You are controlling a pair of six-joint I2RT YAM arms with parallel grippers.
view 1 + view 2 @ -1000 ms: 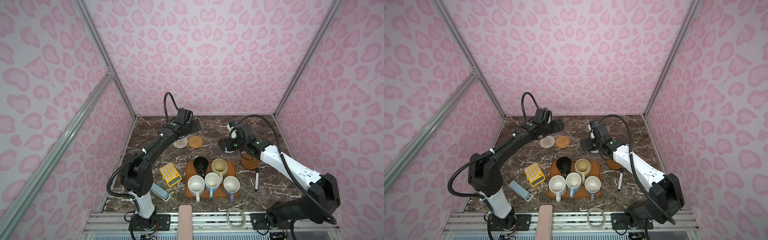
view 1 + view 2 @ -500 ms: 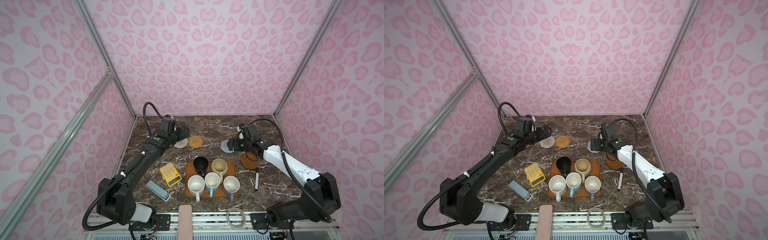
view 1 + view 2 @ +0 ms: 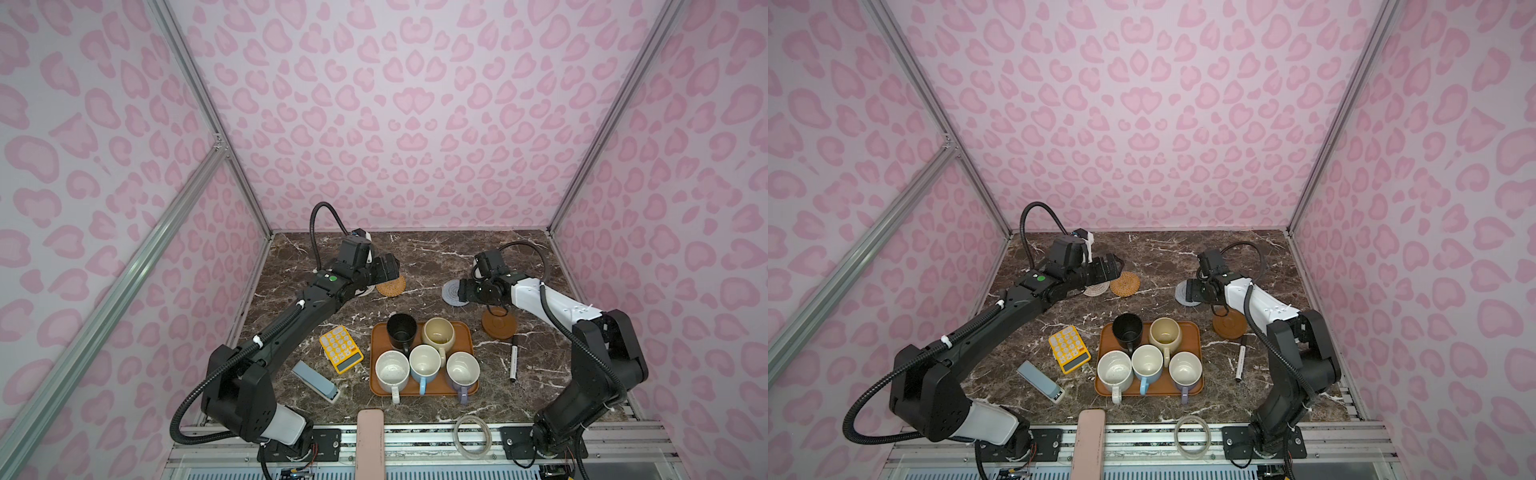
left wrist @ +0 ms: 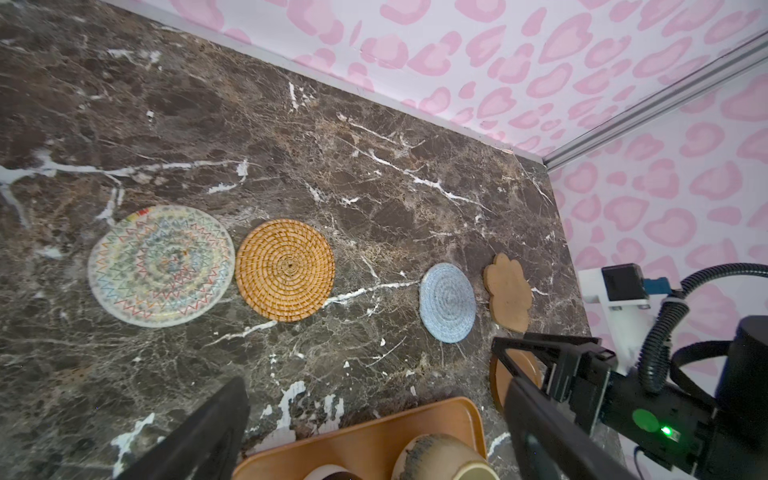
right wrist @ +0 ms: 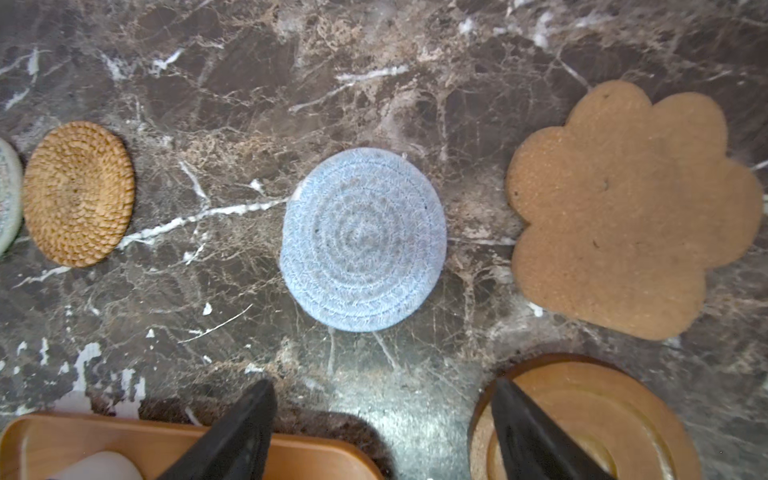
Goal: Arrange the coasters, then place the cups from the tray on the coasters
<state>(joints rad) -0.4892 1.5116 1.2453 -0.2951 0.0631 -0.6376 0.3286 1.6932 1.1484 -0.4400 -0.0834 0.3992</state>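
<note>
Four coasters lie in a row at the back: whitish [image 4: 160,266], tan rattan [image 3: 391,286], light-blue [image 3: 451,293] and flower-shaped [image 5: 631,208], which the right arm hides in both top views. The dark-brown disc [image 3: 498,326] lies nearer, beside the tray [image 3: 424,390]. On the tray stand the black [image 3: 401,330], cream [image 3: 438,332], white [image 3: 392,371], blue [image 3: 424,361] and lavender [image 3: 462,369] cups. My left gripper [image 3: 386,268] hangs open over the whitish coaster. My right gripper [image 5: 382,384] is open and empty, between the tray corner and the disc, at the light-blue coaster's near edge.
A yellow calculator [image 3: 340,349] and a grey-blue stapler-like block [image 3: 316,380] lie left of the tray. A pen [image 3: 514,357] lies to its right. A clear ring [image 3: 472,431] and a pink bar [image 3: 370,440] sit at the front rail. Pink walls close three sides.
The right gripper has drawn back to the right, and the light-blue coaster now shows flat on the table. The left gripper has stayed at about the same height, swinging left and then back over the whitish coaster.
</note>
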